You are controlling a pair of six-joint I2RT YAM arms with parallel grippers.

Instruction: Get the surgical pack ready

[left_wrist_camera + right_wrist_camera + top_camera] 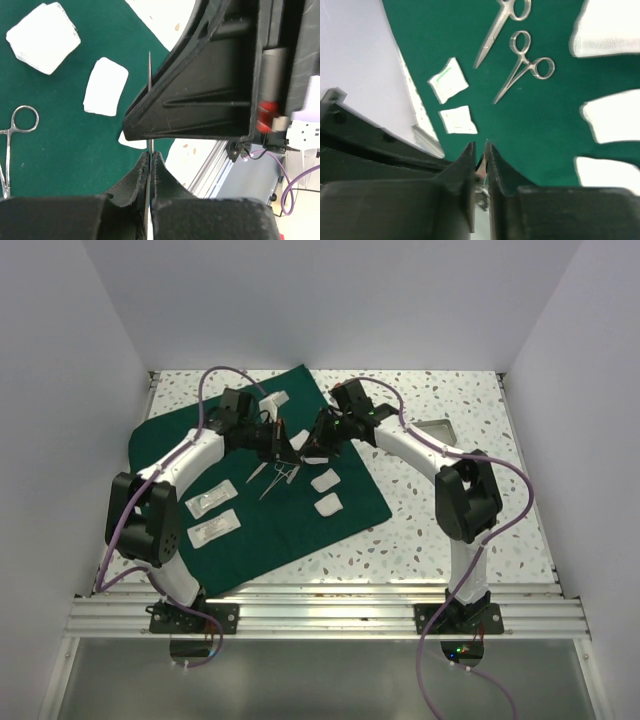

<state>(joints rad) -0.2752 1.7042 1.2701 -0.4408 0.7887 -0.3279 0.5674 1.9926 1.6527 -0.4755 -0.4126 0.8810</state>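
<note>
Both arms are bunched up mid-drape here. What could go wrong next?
1. The left pincer and right pincer work close together over the green drape, the right arm filling the left wrist view; they could collide.
2. The left pincer is shut on a thin item seen edge-on; a slip would drop it among the gauze pads and forceps below.

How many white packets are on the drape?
2. Both lie side by side on the left part of the dark green cloth drape: one flat white packet farther back, the other just in front of it. Others may be hidden.
</note>
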